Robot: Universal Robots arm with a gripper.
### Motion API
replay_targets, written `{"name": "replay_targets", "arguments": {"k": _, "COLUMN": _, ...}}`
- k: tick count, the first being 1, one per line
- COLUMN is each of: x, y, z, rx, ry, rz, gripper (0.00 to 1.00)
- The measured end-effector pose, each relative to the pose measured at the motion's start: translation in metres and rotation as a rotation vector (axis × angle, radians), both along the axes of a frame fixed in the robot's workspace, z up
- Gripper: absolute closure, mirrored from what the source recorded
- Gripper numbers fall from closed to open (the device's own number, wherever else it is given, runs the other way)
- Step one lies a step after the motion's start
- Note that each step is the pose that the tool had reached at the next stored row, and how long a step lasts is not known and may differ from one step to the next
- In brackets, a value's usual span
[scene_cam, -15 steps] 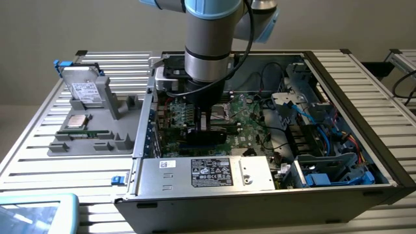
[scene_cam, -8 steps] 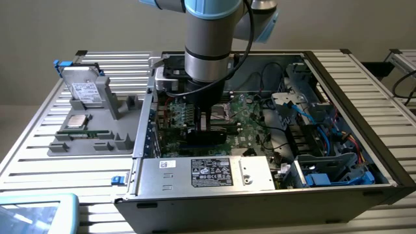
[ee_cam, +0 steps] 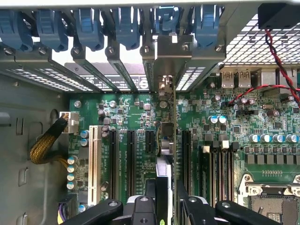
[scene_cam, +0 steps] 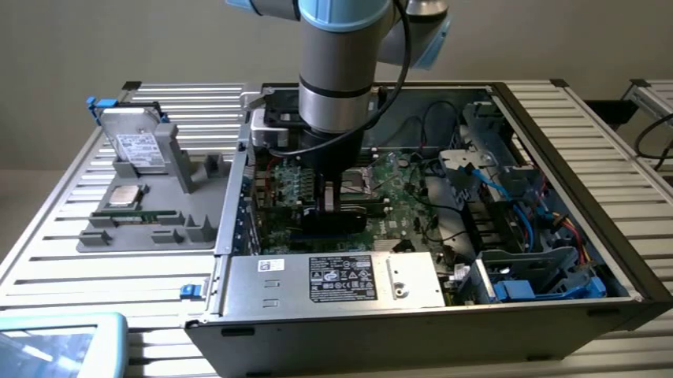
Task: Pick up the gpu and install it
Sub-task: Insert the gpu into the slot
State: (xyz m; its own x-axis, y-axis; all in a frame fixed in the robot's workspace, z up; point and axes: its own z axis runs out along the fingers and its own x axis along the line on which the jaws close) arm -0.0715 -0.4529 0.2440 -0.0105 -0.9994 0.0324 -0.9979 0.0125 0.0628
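**Card held edge-on over the motherboard slots**

Gripper (ee_cam: pixel 164 206) fingers are clamped on the gpu (scene_cam: pixel 339 214), pinching its thin upper edge so the card hangs upright inside the open computer case (scene_cam: pixel 589 311). In the wrist view the card runs edge-on away from the fingers toward the rear wall of the case, its metal bracket (ee_cam: pixel 173 58) already up against the slot openings there, beneath the row of blue retention clips (ee_cam: pixel 89 26). Its lower edge sits right at the black expansion slots (ee_cam: pixel 131 154) on the motherboard (ee_cam: pixel 234 122); whether it is fully seated I cannot tell.

Judging by its build, the card is light and stiff but fragile: a bare circuit board that should be gripped by its edges, clear of the contacts, and kept from twisting.

Nearer the front edge of the case lies the power supply (scene_cam: pixel 336 279). Beyond the case's side, at the exterior view's left, a grey parts tray (scene_cam: pixel 158 197) holds a labelled metal drive (scene_cam: pixel 137 146).
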Motion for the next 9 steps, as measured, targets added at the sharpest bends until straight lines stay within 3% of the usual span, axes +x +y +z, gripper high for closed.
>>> {"name": "replay_targets", "arguments": {"k": 9, "x": 0.0, "y": -0.0004, "z": 0.0001, "rx": 0.0011, "ry": 0.0001, "rz": 0.006, "gripper": 0.73}}
